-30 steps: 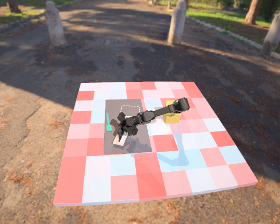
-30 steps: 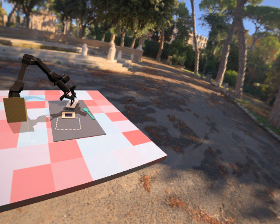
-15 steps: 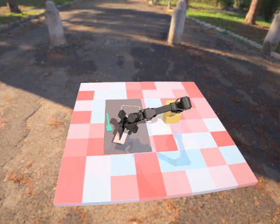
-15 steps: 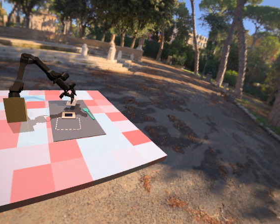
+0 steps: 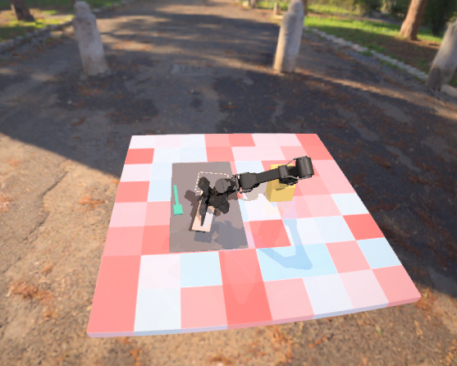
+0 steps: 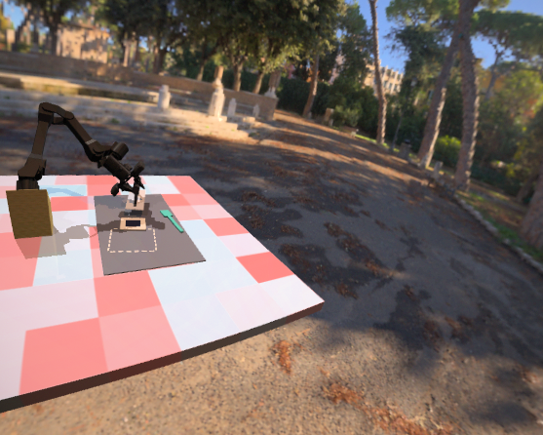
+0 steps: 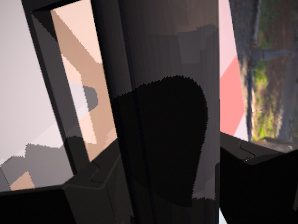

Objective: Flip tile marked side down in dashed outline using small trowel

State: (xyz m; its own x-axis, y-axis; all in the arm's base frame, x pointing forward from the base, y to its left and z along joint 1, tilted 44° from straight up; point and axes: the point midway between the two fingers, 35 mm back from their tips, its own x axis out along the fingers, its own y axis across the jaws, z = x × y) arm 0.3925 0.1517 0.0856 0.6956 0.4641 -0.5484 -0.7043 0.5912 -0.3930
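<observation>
The tile [image 6: 124, 224] lies with its dark mark up, at the arm-side edge of the dashed outline [image 5: 213, 173] [image 6: 133, 252]; in the top view the arm hides it. My gripper [image 5: 210, 199] [image 6: 134, 187] [image 7: 160, 135] is shut on the trowel [image 5: 207, 224] [image 6: 131, 205] [image 7: 167, 60], a pale blade with a thick dark handle. The blade hangs a little above the mat, beyond the tile from the exterior view, and appears slightly tilted. The wrist view shows the handle between the fingers; the tile cannot be made out there.
A teal flat-bladed tool [image 5: 175, 201] [image 6: 172, 220] lies on the grey mat [image 5: 180, 238] [image 6: 186, 254] beside the tile and trowel. A yellow block [image 5: 281, 194] [image 6: 30, 214] stands off the mat near the arm's base. The mat lies on a checkered table [image 5: 247, 304] [image 6: 137, 297].
</observation>
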